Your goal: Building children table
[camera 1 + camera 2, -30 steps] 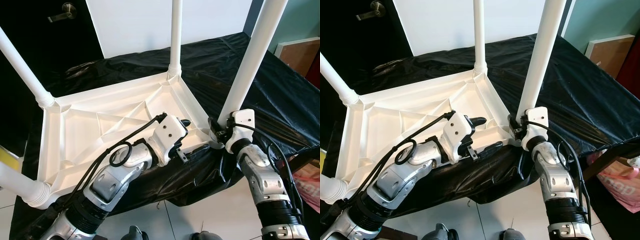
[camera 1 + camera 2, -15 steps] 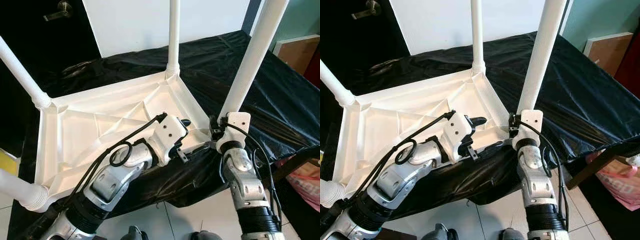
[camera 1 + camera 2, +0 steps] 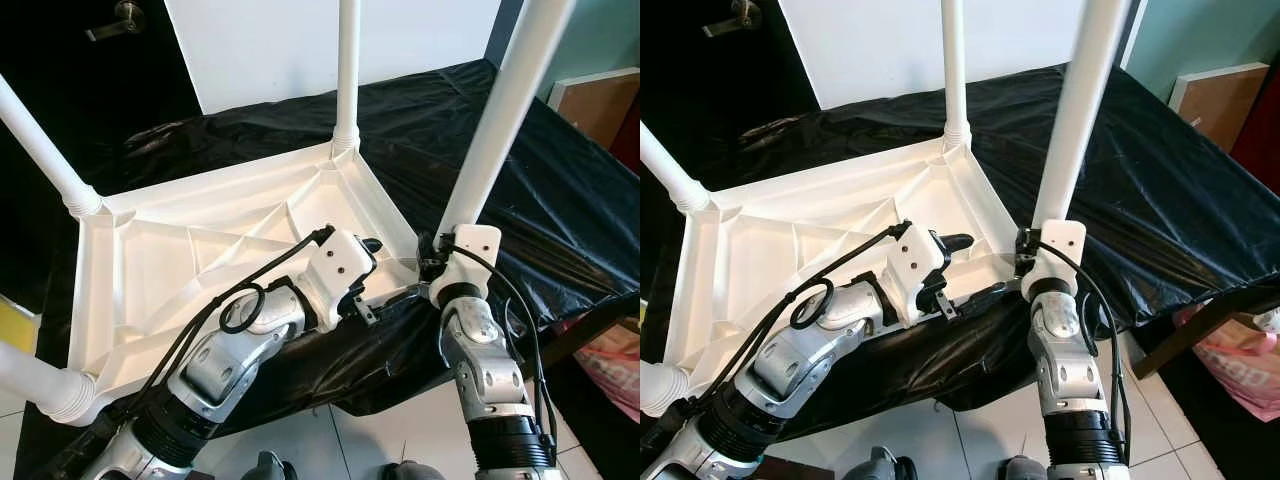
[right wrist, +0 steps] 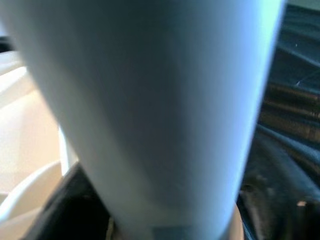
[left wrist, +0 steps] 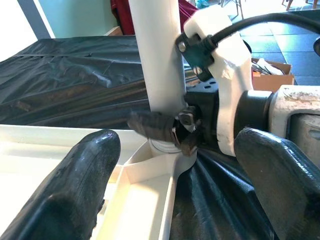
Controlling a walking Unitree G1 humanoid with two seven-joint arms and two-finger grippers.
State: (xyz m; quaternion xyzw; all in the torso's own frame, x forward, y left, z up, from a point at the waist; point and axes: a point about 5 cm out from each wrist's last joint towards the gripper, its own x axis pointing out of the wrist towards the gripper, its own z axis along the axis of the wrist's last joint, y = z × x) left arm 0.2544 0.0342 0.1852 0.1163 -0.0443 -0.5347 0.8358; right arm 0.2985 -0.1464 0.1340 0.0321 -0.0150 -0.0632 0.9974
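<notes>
right claw point(image 5: 172, 132): we've got it open round the near leg point(image 3: 500, 115)'s base
left claw point(image 3: 385, 270): spread wide over the upturned kids' table point(image 3: 160, 270), gripping nothing

The tabletop point(image 3: 200, 270) is lying upside down on a covered table point(image 3: 560, 190), its legs pointing up. The right gripper point(image 3: 432, 262) is being held at the base of the near right leg point(image 3: 500, 120). The left gripper point(image 3: 385, 275) is placed just left of it, over the tabletop's near edge.
</notes>
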